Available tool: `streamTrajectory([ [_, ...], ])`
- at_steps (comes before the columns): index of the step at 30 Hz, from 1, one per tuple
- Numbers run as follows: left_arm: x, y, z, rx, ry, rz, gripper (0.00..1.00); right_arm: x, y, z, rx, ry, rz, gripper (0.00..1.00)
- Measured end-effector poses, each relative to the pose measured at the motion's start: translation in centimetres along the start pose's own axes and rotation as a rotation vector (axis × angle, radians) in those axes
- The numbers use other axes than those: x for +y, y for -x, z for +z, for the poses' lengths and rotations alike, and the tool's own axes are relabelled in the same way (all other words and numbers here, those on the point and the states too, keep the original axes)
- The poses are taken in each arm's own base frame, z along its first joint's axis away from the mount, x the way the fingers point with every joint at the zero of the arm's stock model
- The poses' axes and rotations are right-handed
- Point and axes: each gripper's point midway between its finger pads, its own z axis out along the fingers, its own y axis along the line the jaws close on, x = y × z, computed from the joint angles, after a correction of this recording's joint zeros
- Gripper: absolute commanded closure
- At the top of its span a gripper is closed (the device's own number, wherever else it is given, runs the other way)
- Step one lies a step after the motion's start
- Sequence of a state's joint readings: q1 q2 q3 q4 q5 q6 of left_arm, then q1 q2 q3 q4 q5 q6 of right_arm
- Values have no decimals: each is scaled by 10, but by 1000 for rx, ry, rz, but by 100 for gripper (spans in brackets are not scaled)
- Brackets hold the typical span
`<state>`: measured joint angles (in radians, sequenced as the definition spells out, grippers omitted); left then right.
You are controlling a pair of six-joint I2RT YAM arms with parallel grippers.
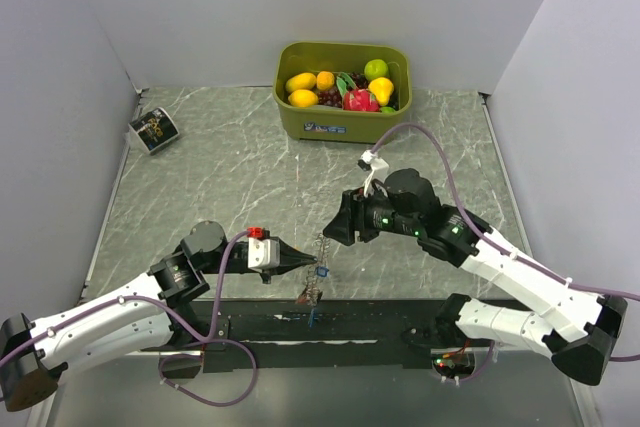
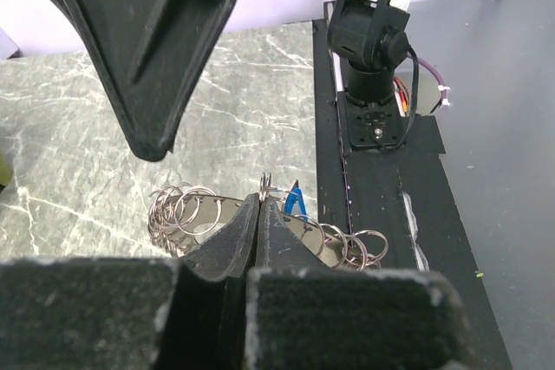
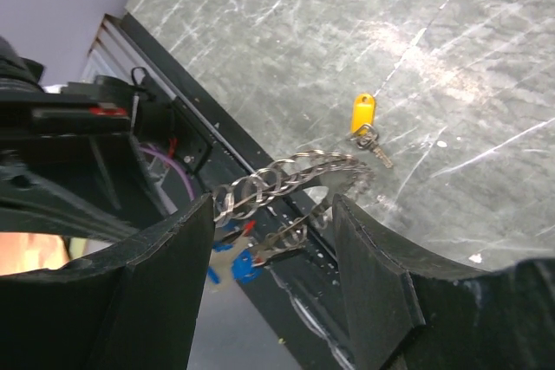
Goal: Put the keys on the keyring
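The keyring [image 1: 318, 265] is a grey band strung with many small wire rings, hanging in the air near the table's front edge. It also shows in the left wrist view [image 2: 328, 238] and the right wrist view [image 3: 286, 172]. My left gripper [image 1: 316, 268] is shut, its tips [image 2: 261, 201] pinching a small wire ring at the keyring. A blue key [image 2: 295, 198] hangs right beside the tips. My right gripper [image 1: 336, 228] is open, and its jaws [image 3: 273, 207] straddle the keyring from above without touching it. A yellow key [image 3: 364, 119] lies alone on the table beyond. Blue [image 3: 244, 267] and red [image 3: 248, 228] tags show under the keyring.
A green bin [image 1: 300, 123] full of toy fruit stands at the back centre. A small black-and-white card [image 1: 153, 130] lies at the back left. A black strip [image 1: 390, 315] runs along the near edge. Walls close in the left, right and back.
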<state>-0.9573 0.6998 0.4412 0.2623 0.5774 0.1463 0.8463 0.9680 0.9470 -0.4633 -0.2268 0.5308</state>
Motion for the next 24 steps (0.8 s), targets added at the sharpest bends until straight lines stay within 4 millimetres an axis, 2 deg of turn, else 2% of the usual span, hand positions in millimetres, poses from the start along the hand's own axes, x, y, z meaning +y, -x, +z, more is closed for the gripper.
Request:
streamTrajectory([
  [8,0,0,0,1,0,-1,99,8,0,0,26,29,24,39],
  [24,1,-3,1,10,1,-7,99,16,-21,8,134,68,67,43],
])
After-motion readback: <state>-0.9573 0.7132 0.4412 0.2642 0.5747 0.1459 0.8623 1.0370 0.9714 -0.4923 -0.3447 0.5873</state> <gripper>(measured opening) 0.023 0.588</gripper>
